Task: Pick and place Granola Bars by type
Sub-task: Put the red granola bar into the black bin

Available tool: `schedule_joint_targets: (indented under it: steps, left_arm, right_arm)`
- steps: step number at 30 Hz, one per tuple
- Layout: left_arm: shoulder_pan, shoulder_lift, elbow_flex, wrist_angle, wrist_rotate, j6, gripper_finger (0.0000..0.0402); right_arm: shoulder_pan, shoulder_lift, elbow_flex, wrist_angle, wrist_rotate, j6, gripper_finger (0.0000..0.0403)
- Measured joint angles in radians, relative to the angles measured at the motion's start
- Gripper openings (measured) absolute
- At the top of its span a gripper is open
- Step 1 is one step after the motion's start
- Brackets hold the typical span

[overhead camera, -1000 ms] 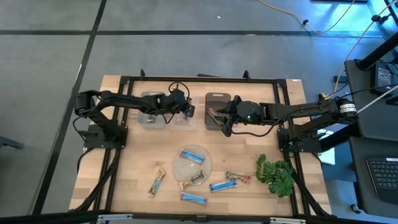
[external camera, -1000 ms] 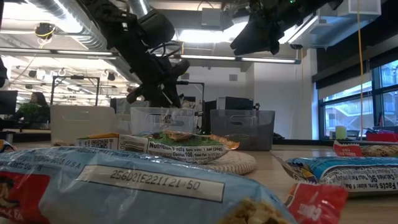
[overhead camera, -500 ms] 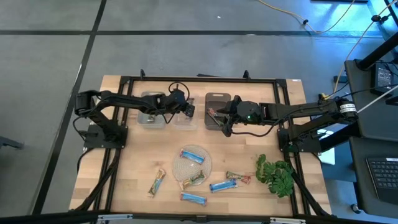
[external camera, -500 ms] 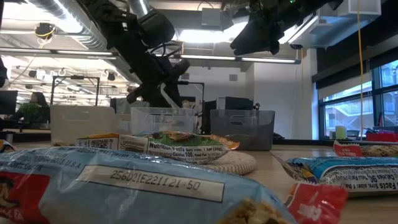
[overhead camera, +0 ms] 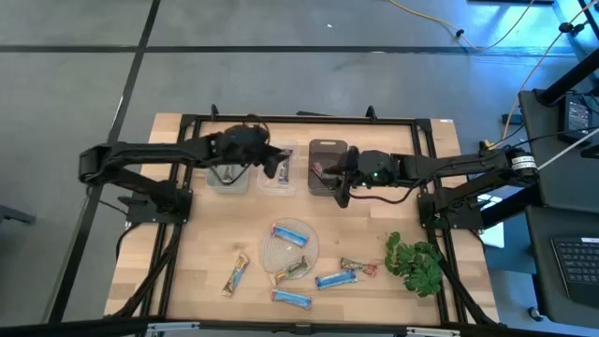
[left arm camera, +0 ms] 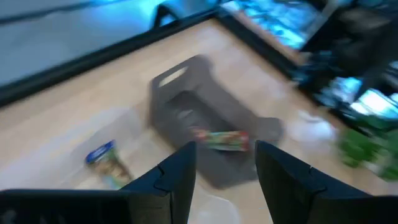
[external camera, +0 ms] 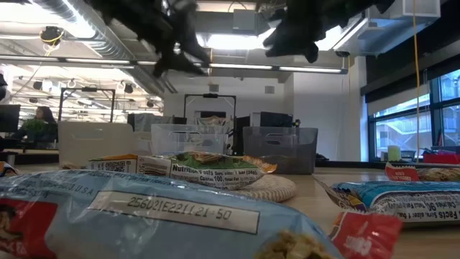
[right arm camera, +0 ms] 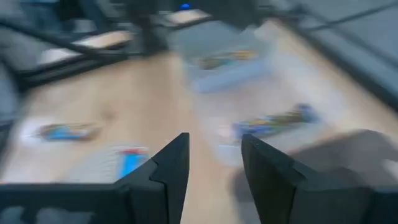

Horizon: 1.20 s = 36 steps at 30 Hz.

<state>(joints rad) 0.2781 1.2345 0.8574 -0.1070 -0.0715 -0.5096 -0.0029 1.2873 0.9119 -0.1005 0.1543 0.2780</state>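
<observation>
Several granola bars lie on the near half of the table: a blue one [overhead camera: 290, 234] on the round mat [overhead camera: 281, 251], a gold-tan one [overhead camera: 236, 273], a green-gold one [overhead camera: 293, 271], a blue one [overhead camera: 335, 279], a green-red one [overhead camera: 358, 268] and a blue one [overhead camera: 291, 298]. A green-red bar [left arm camera: 221, 139] lies in the dark bin [overhead camera: 328, 154]. A blue bar [left arm camera: 101, 153] lies in the middle clear bin [overhead camera: 278, 183]. My left gripper [left arm camera: 224, 152] is open and empty, raised over the middle bin [overhead camera: 274, 167]. My right gripper [right arm camera: 214, 146] is open and empty above the dark bin's right side.
Three bins stand in a row at the far side: a clear one [overhead camera: 227, 176], the middle clear one and the dark one. A leafy green plant [overhead camera: 416, 264] lies at the near right. The black frame [overhead camera: 299, 119] rims the table.
My left gripper has risen out of the middle clear bin to well above the bins, and its arm has drawn back toward the table's left. My right gripper has stayed high by the dark bin.
</observation>
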Motion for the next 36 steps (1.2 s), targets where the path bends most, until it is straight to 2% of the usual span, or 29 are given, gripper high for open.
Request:
schedule_joint_targets:
  steps: [4, 9, 13, 18, 21, 25, 31, 33, 36]
  left_arm:
    - [-0.016, -0.109, 0.000, -0.080, 0.045, 0.053, 0.0155]
    - [-0.045, -0.222, 0.000, -0.259, 0.033, 0.047, 0.0155]
    - [-0.107, -0.279, 0.000, -0.368, -0.100, 0.019, 0.0155]
    - [-0.215, -0.332, 0.000, -0.357, -0.246, 0.028, 0.0155]
    - [-0.281, -0.360, -0.002, -0.358, -0.320, 0.033, 0.0154]
    - [-0.353, -0.416, -0.087, -0.217, -0.369, 0.076, 0.0157]
    - [-0.384, -0.535, -0.311, 0.146, -0.179, 0.143, 0.0155]
    - [-0.382, -0.583, -0.374, 0.215, -0.146, 0.146, 0.0155]
    - [-0.380, -0.663, -0.442, 0.217, -0.154, 0.113, 0.0157]
  right_arm:
    - [0.002, 0.000, 0.000, 0.068, -0.147, -0.026, 0.0150]
    - [0.011, 0.000, 0.000, 0.156, -0.173, -0.042, 0.0151]
    - [0.050, 0.000, 0.000, 0.212, -0.174, -0.092, 0.0173]
    - [0.091, 0.000, 0.000, 0.215, -0.088, -0.098, 0.0232]
    - [0.105, 0.000, 0.000, 0.207, -0.085, -0.133, 0.0261]
    - [0.129, 0.000, 0.000, 0.207, -0.086, -0.152, 0.0281]
    - [0.154, 0.032, 0.001, 0.215, -0.054, -0.155, 0.0284]
    - [0.154, 0.070, 0.010, 0.215, -0.034, -0.150, 0.0284]
    - [0.154, 0.148, 0.051, 0.206, -0.014, -0.099, 0.0284]
